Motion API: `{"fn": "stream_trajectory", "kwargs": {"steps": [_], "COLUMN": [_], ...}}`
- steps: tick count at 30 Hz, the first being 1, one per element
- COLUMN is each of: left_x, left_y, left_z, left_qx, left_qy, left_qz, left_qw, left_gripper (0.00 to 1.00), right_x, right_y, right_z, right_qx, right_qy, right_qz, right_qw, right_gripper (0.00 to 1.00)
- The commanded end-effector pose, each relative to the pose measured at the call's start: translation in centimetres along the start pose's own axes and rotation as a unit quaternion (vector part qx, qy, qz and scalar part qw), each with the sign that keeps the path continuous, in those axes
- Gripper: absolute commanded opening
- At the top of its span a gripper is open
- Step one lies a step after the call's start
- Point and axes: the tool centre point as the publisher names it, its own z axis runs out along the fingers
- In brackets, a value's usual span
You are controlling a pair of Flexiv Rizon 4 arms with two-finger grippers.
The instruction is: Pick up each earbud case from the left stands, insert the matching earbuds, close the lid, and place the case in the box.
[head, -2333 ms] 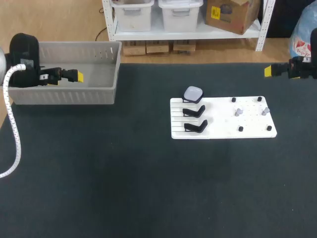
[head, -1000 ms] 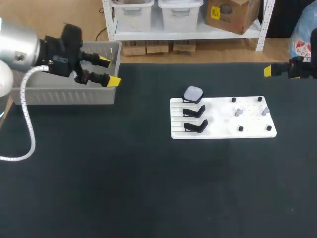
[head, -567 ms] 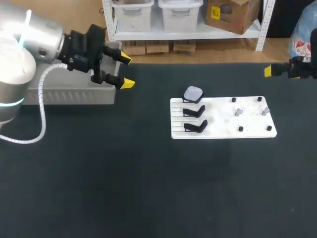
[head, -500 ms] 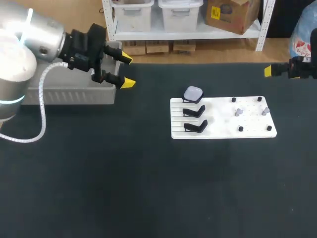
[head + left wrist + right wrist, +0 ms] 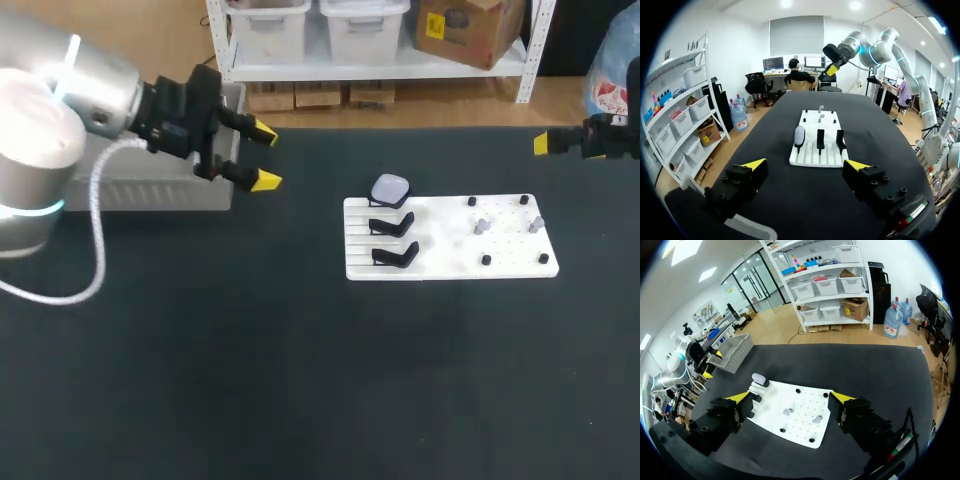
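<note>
A pale lavender earbud case (image 5: 390, 189) rests shut on the farthest of three black stands on the white board (image 5: 450, 250); the other two stands (image 5: 393, 240) hold nothing. Two small grey earbuds (image 5: 481, 226) sit on pegs toward the board's right side. My left gripper (image 5: 266, 157) hangs open above the table, just right of the grey box (image 5: 160, 192) and well left of the board. In the left wrist view the left gripper (image 5: 806, 165) is open, with the case (image 5: 799, 136) ahead. My right gripper (image 5: 790, 397) is open and empty, high off the board's right end.
The grey box (image 5: 735, 352) stands at the table's far left corner, partly hidden behind my left arm. Small black pegs (image 5: 486, 259) dot the board's right half. Dark bare tabletop (image 5: 300, 380) stretches in front of the board.
My left arm has swung out from over the grey box toward the right and the board, its gripper staying open. The right arm has not moved.
</note>
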Motion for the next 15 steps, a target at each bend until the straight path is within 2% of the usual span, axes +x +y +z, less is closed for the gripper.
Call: {"fn": "stream_trajectory", "kwargs": {"steps": [1, 6, 11, 13, 15], "left_x": [-0.1, -0.6, -0.4, -0.1, 0.0], "left_y": [-0.2, 0.0, 0.2, 0.3, 0.5], "left_z": [2.2, 3.9, 5.7, 6.3, 6.9], "left_qx": [-0.005, 0.019, 0.021, 0.023, 0.027], "left_qy": [-0.006, -0.015, -0.013, -0.015, -0.017], "left_qz": [0.005, 0.019, 0.016, 0.013, 0.011], "left_qw": [1.000, 1.000, 1.000, 1.000, 0.999], "left_gripper": [1.00, 1.00, 1.00, 0.87, 0.94], "right_x": [0.0, 0.0, 0.0, 0.0, 0.0], "right_y": [0.0, 0.0, 0.0, 0.0, 0.0], "right_z": [0.0, 0.0, 0.0, 0.0, 0.0], "right_qx": [0.000, 0.000, 0.000, 0.000, 0.000], "right_qy": [0.000, 0.000, 0.000, 0.000, 0.000], "right_qz": [0.000, 0.000, 0.000, 0.000, 0.000], "right_qw": [1.000, 1.000, 1.000, 1.000, 1.000], "right_gripper": [1.00, 1.00, 1.00, 1.00, 1.00]}}
